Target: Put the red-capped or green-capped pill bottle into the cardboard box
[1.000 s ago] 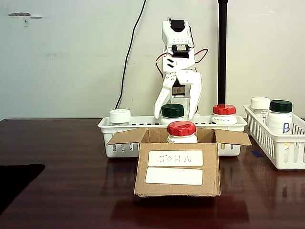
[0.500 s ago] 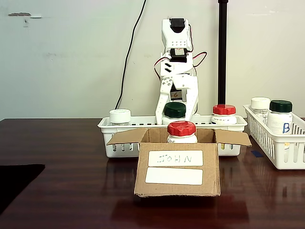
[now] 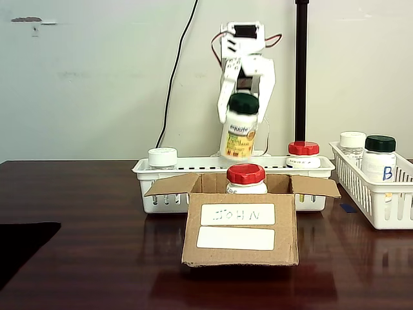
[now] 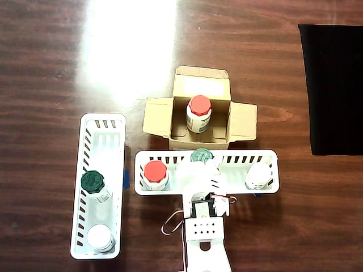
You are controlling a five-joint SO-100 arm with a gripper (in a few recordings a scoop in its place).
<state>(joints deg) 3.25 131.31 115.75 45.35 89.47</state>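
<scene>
My white gripper (image 3: 244,103) is shut on a green-capped pill bottle (image 3: 239,134) and holds it in the air above the white basket (image 3: 150,173), behind the cardboard box (image 3: 240,226). From overhead the held bottle (image 4: 201,156) hangs over the basket's middle, just behind the box (image 4: 159,116). The box stands open with its flaps spread and carries a "JOHN" label. A red-capped bottle (image 3: 246,179) stands inside it (image 4: 198,112). Another red-capped bottle (image 3: 303,154) sits in the basket (image 4: 155,173).
A white-capped bottle (image 3: 162,157) stands at the basket's other end (image 4: 259,175). A second white basket (image 3: 381,197) at the right of the fixed view holds a green-capped bottle (image 3: 379,157) and a white-capped one (image 3: 352,143). A black mat (image 4: 332,88) lies at the table edge.
The gripper closed on the green-capped bottle in the basket and has lifted it just about clear of the basket. The other bottles and the box stayed put.
</scene>
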